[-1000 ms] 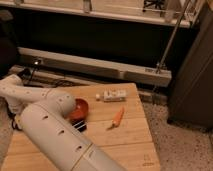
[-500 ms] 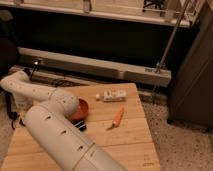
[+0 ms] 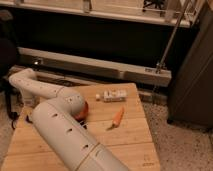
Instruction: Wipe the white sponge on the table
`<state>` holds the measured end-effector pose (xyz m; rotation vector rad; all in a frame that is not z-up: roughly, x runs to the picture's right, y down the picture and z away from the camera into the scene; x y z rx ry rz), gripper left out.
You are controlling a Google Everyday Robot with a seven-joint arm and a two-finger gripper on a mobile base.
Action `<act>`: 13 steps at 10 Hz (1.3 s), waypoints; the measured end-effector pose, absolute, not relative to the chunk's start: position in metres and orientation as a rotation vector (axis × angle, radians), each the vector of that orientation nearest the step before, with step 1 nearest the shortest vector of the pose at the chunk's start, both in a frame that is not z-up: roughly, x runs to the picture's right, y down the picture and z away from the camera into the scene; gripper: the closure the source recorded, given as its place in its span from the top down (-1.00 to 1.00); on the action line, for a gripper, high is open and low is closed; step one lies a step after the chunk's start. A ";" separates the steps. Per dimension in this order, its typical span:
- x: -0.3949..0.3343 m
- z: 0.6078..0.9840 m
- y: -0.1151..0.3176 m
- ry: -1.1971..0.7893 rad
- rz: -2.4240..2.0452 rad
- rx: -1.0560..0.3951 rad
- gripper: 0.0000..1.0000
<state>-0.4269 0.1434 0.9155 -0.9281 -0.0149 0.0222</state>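
The gripper cannot be seen; the thick white arm folds back over the left side of the table and hides it, so its state cannot be told. No white sponge shows either. The risk is a blind sweep knocking the carrot, the small bottle or the orange bowl off the smooth, seamed bamboo planks.

Dim, warm indoor light. Soft blur throughout. Table evenly lit, faint shadows. Dark background. Gripper hidden behind arm.
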 end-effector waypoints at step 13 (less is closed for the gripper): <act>-0.352 0.880 0.171 -0.016 0.023 -1.031 -0.89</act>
